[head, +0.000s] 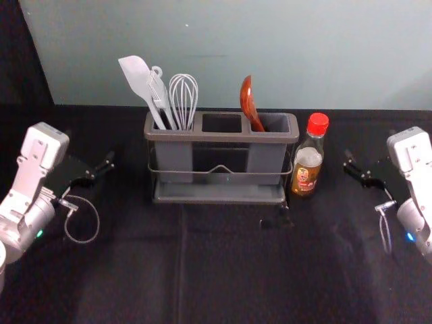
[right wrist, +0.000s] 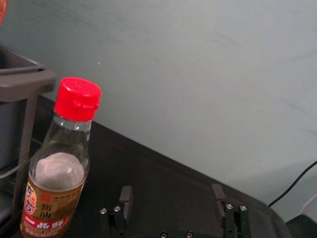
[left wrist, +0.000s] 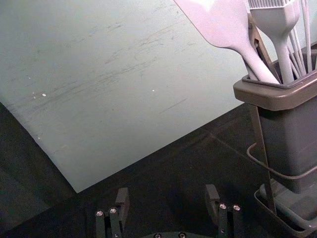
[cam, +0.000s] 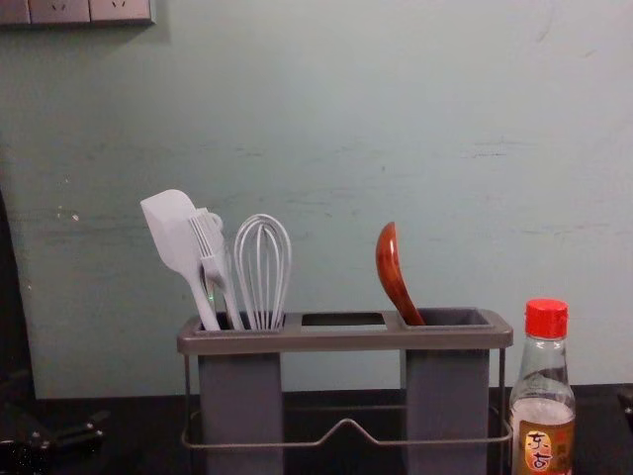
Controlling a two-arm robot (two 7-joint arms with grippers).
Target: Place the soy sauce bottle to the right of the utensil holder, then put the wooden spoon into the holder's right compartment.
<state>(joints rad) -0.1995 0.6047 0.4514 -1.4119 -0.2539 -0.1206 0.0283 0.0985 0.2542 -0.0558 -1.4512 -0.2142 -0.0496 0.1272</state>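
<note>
The soy sauce bottle [head: 308, 156], red-capped, stands upright just right of the utensil holder [head: 219, 196]. In the holder's right compartment the wooden spoon [head: 248, 102] leans, bowl end up. My left gripper [head: 108, 162] is left of the holder, away from it; in the left wrist view the left gripper [left wrist: 167, 201] is open with nothing between its fingers. Over to the right of the bottle is my right gripper [head: 347, 162]; the right wrist view shows the right gripper [right wrist: 172, 201] open and empty, with the bottle [right wrist: 57, 168] off to one side of it.
A white spatula [head: 138, 79], a brush and a whisk [head: 183, 98] stand in the holder's left compartment. The wall [head: 229, 47] rises behind the black table [head: 223, 270]. A dark cable [right wrist: 292, 184] lies against the wall in the right wrist view.
</note>
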